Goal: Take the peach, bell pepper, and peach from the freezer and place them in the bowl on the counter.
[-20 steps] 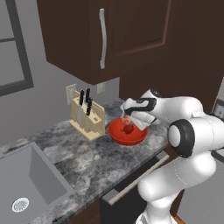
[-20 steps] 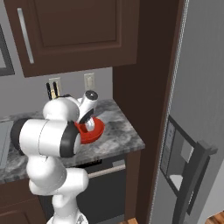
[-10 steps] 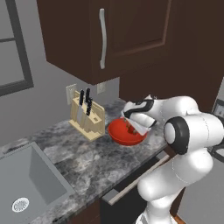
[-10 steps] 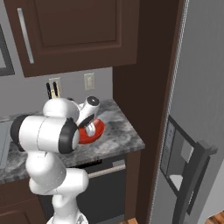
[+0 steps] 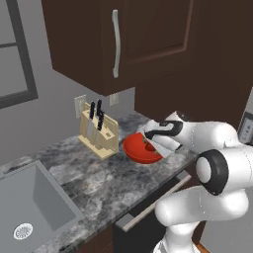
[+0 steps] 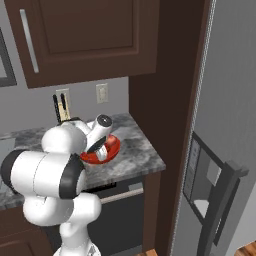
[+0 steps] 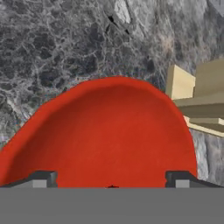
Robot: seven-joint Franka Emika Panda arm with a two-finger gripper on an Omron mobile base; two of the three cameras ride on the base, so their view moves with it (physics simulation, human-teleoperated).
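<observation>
The wide red bowl (image 5: 134, 150) (image 6: 114, 145) sits on the marbled counter (image 5: 99, 183) (image 6: 135, 152) next to a knife block. My gripper (image 5: 148, 142) (image 7: 111, 180) hangs low over the bowl's middle, pointing down into it. In the hand view its two dark fingertips (image 7: 43, 178) stand far apart, open, with nothing between them, and the plain red inside of the bowl (image 7: 113, 135) lies just below. The peaches and the bell pepper are hidden or out of view. The arm covers part of the bowl in both base views. The light-grey freezer (image 6: 225, 125) stands to the right.
A wooden knife block (image 5: 99, 131) (image 7: 203, 100) stands just left of the bowl against the wall. A steel sink (image 5: 29, 207) lies further left. Dark wall cabinets (image 5: 123, 39) hang overhead. The fridge's dark handle (image 6: 220, 215) juts out at lower right.
My hand has sunk lower over the bowl and shifted slightly. The bowl and knife block have stayed put.
</observation>
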